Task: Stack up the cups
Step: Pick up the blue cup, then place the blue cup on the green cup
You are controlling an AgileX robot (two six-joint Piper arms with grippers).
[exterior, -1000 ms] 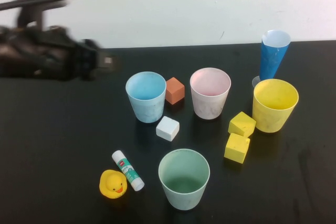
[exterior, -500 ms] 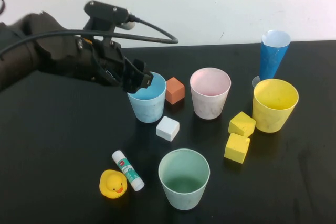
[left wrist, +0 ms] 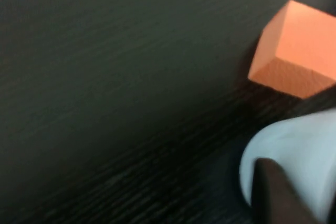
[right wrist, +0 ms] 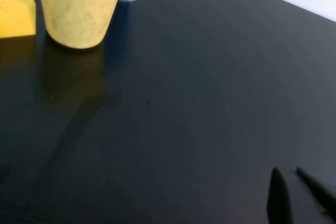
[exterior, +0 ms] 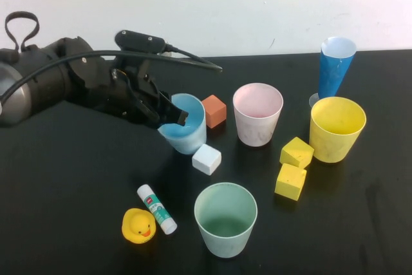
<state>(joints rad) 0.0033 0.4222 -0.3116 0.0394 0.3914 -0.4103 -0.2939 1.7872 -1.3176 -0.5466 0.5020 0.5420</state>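
Since half a second ago the light blue cup has tipped — it stood flat beside the orange block and now leans away from that block, its base kicked out toward the white block. That's because the left gripper has come down onto its near rim: one finger sits inside the mouth, the other outside, pinched on the wall. So it's narrowly open and clamped on the cup, not empty.

Other cups are untouched: the pink cup stands upright just past the orange block, the yellow cup is further right in front of the blue cone, and the mint green cup sits nearest the camera. Nothing is stacked yet, so I'd say this is the first pick.

The right gripper is parked low over bare table off to the right side, fingers together, holding nothing.

What worries me: that's a thin rim pinch on a cup that's already crooked. If it lifts like this, the cup could swing or slip out, or its base could clip the white block or shove the orange one. A tilted cup may also catch on the next cup's rim instead of dropping in.
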